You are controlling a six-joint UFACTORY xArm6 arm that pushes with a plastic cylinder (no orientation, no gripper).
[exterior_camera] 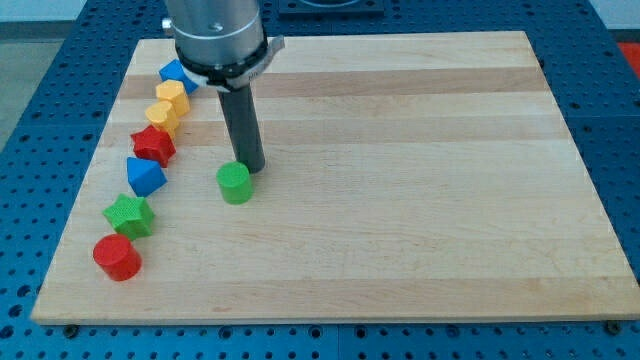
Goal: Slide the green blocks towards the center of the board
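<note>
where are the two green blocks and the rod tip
green cylinder [235, 183]: camera view, on its top face
green star [129, 214]: camera view, on its top face
my tip [252, 167]: camera view, rod's very end, just upper right of the cylinder

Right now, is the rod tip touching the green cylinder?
Cannot tell. In the camera view my tip sits right behind the green cylinder, which overlaps it, hiding any gap.

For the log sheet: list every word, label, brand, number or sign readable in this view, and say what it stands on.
None: no text can be read anywhere.
Wooden board: bare wood grain, no markings.
Blocks, such as the green cylinder and the green star: plain coloured faces.
Arm housing above my tip: no visible label.
Blue perforated table: only holes.
</note>
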